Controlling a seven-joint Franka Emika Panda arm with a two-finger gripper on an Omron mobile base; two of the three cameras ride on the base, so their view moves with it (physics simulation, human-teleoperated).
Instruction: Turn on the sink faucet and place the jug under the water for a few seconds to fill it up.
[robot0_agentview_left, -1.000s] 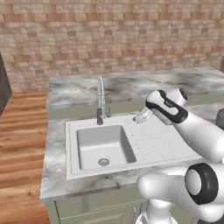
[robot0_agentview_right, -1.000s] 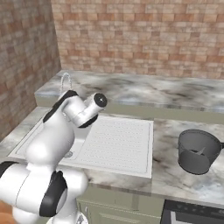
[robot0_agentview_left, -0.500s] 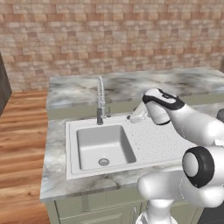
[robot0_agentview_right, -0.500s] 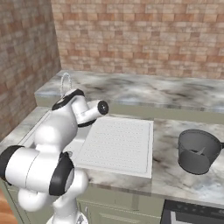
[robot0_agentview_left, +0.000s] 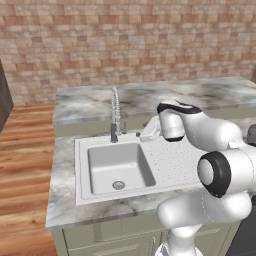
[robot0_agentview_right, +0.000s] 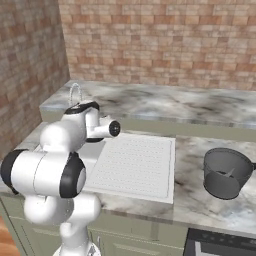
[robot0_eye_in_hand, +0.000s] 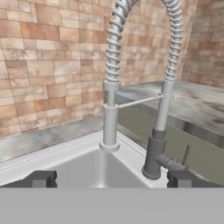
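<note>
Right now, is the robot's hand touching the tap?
Apart. In the hand view, the open gripper faces the sink faucet, with bare sink between them.

The light is even and quite bright, with no clear source and no glare. Soft shadows lie inside the sink (robot0_agentview_left: 117, 167) basin and under the counter (robot0_agentview_right: 200, 200) edge. All pictures look slightly soft, without distortion at edges.

no readable text, no labels, no brands, no numbers anywhere

End effector (robot0_eye_in_hand: 111, 178) nearer sink faucet (robot0_agentview_left: 115, 114)
</note>
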